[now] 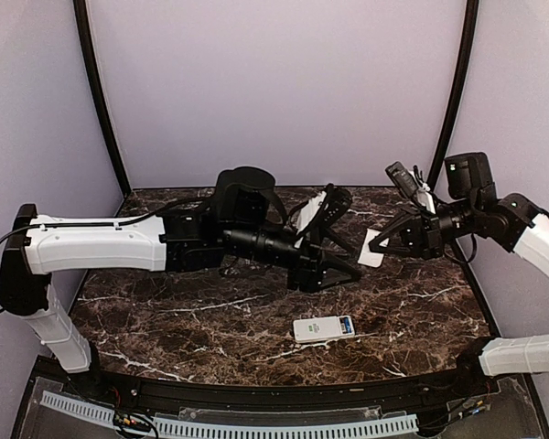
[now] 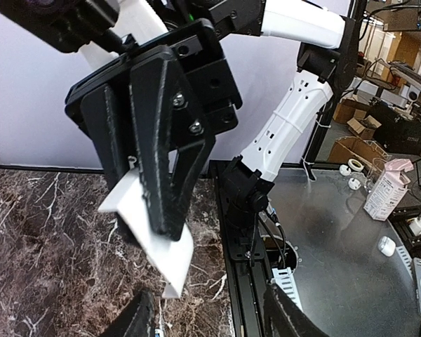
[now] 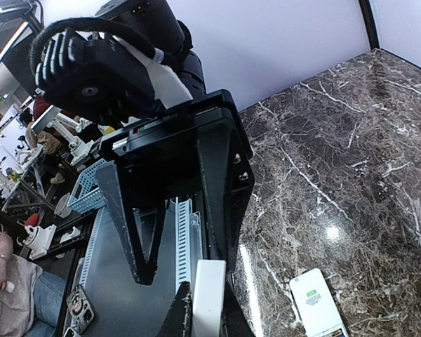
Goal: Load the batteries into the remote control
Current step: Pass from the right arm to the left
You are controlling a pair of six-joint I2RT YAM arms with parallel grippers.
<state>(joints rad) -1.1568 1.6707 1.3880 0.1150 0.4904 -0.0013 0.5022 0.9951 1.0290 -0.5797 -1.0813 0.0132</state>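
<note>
Top external view: nearest the arm bases, one remote control (image 1: 318, 329) lies flat on the marble table (image 1: 165, 320). Its long axis runs left to right, roughly parallel to the near table edge. At its right end there is a small blue patch that I take to be the batteries (image 1: 346, 325) sitting in the open compartment. The patch is too small to separate into cells, so I cannot count them. No other blue cell shows anywhere on the table.

Farther back and raised off the surface, the left gripper (image 1: 355, 265) reaches in from the left. Its jaws are spread and nothing is between them. It is the nearer of the two to the remote, which lies toward the bases from its tips and slightly to the left.

Just beyond its tips is one plain white cover (image 1: 371, 251), pinched at one end in the clenched right gripper (image 1: 382, 245), which comes in from the right. The two grippers face each other with the cover between them, close to the left jaws but not inside them.

The coming move turns on that: the cover is up in the air, behind and to the right of the remote, so it has to come down and toward the blue end. One remote, one cover, two grippers.
</note>
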